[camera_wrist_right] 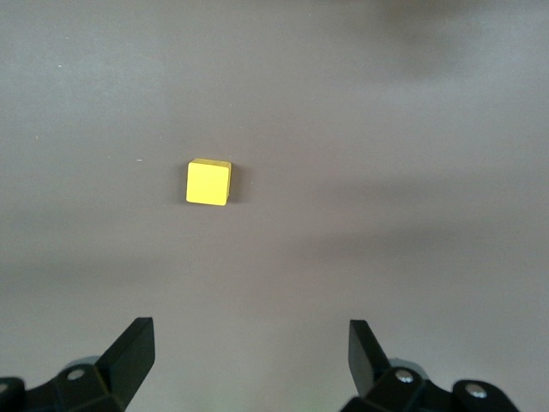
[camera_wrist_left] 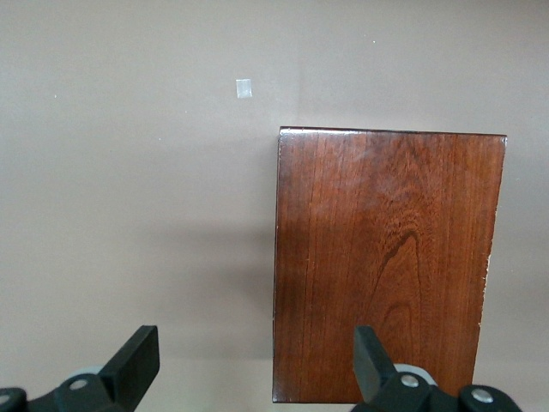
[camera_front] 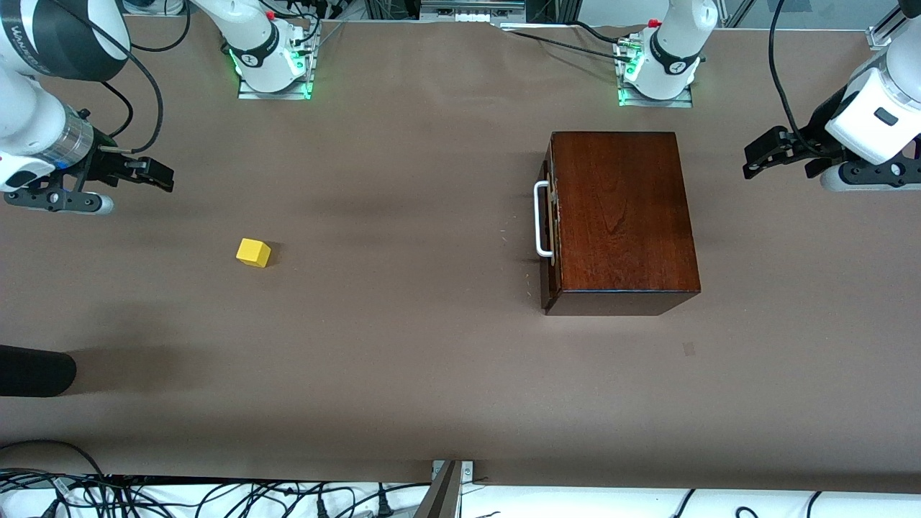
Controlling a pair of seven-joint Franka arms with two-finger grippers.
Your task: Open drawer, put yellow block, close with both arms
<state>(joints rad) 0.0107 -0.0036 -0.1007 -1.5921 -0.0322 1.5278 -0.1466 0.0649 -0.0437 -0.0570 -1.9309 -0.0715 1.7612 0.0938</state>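
The reddish-brown wooden box (camera_front: 622,216) stands toward the left arm's end of the table. Its drawer is pushed in, and only the white bar handle (camera_front: 543,219) shows on the front, which faces the right arm's end. The yellow block (camera_front: 253,252) lies alone on the table toward the right arm's end. My left gripper (camera_front: 752,162) is open and empty, up in the air just off the box's back end. The box top (camera_wrist_left: 386,257) shows in the right part of its wrist view. My right gripper (camera_front: 160,176) is open and empty above the table beside the block (camera_wrist_right: 208,182).
A black rounded object (camera_front: 32,370) juts in at the right arm's end, nearer the front camera than the block. A small pale mark (camera_front: 689,349) lies on the brown table cover near the box; it also shows in the left wrist view (camera_wrist_left: 244,88). Cables (camera_front: 216,496) run along the near edge.
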